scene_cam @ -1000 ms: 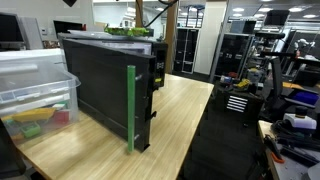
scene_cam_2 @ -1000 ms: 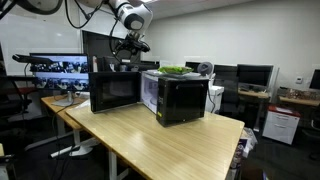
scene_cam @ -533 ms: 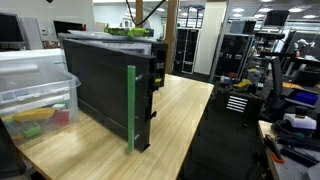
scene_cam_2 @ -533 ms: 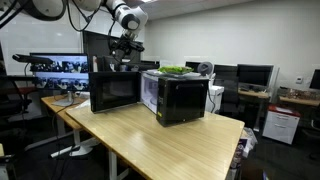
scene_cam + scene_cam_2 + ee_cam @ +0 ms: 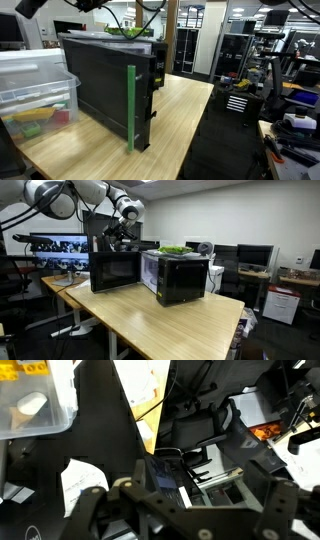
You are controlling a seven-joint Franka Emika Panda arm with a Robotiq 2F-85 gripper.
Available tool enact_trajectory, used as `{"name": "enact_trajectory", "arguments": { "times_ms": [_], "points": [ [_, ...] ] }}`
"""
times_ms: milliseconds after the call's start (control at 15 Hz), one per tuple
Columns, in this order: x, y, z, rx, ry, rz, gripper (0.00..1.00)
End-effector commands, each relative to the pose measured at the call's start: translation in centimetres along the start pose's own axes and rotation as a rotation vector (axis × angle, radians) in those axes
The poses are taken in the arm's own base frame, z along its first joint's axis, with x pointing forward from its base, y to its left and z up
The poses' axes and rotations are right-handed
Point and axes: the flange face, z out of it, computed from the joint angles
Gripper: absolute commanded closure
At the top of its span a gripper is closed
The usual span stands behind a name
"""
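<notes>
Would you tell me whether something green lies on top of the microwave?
Yes, in an exterior view a flat green object lies on top of the black microwave.

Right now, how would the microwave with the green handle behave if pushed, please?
Probably heavy and stiff: the microwave is a big rigid box. It would likely slide rather than tip, sitting flat on the smooth table.

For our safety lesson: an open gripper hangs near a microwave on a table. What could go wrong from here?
1. The gripper seems to hang off to the side of the microwave; a fast move toward it might strike its open door.
2. A sideways swing could sweep the green items off the microwave.
</notes>
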Motion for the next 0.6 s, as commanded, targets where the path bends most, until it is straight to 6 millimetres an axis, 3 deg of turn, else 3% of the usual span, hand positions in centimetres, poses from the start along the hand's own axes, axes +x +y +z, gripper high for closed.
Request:
{"name": "enact_trajectory", "arguments": {
  "times_ms": [0,267,533],
  "points": [
    [-0.3,0.1,0.4,0.075,0.038,-0.02,0.0],
    [0.0,-1.2,0.8,0.19,0.044,-0.007,0.0],
    [0.0,-1.5,-0.4,0.158,0.009,0.022,0.0]
  ]
}}
